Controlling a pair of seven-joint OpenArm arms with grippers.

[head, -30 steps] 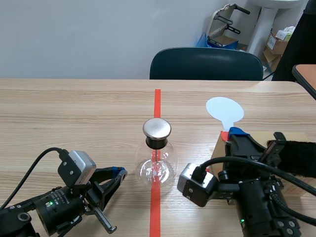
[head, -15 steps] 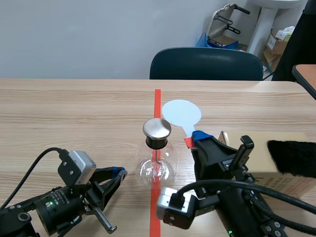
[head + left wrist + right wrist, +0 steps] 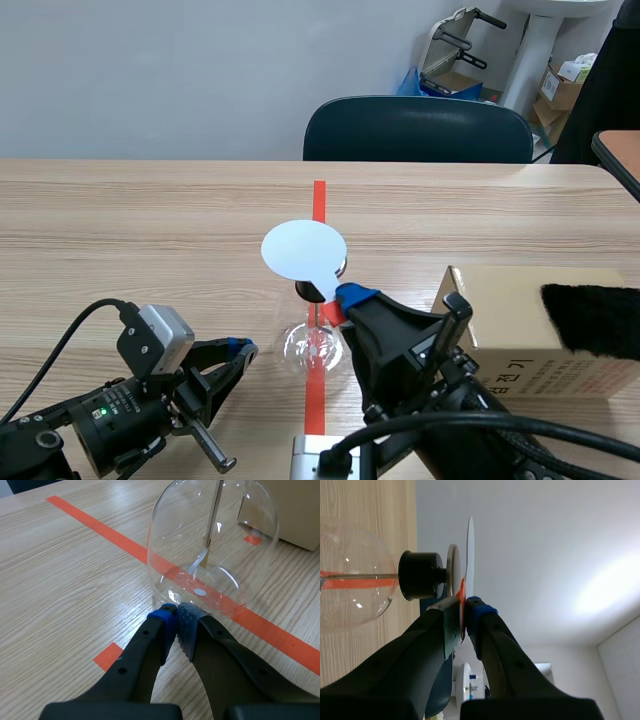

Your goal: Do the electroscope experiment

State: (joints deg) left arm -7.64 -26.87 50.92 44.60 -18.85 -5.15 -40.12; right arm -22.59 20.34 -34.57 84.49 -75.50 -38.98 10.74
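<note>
The electroscope, a clear glass flask (image 3: 318, 345) with a black stopper and a metal top disc, stands on the red tape line at the table's middle. In the right wrist view its stopper (image 3: 419, 575) and metal disc (image 3: 452, 569) show side-on. My right gripper (image 3: 345, 297) is shut on the red handle of a white round paddle (image 3: 303, 251), which hangs just over the disc; the paddle (image 3: 469, 555) is a thin edge beside the disc with a small gap. My left gripper (image 3: 176, 615) is shut on nothing, its tips close to the flask's base (image 3: 210, 555).
A cardboard box (image 3: 530, 325) with a black furry cloth (image 3: 595, 318) on top sits right of the flask. A dark chair (image 3: 418, 130) stands behind the table's far edge. Bare wood lies left of the tape line.
My right arm has carried the white paddle leftward from above the box to over the electroscope's top disc. The left arm has not moved.
</note>
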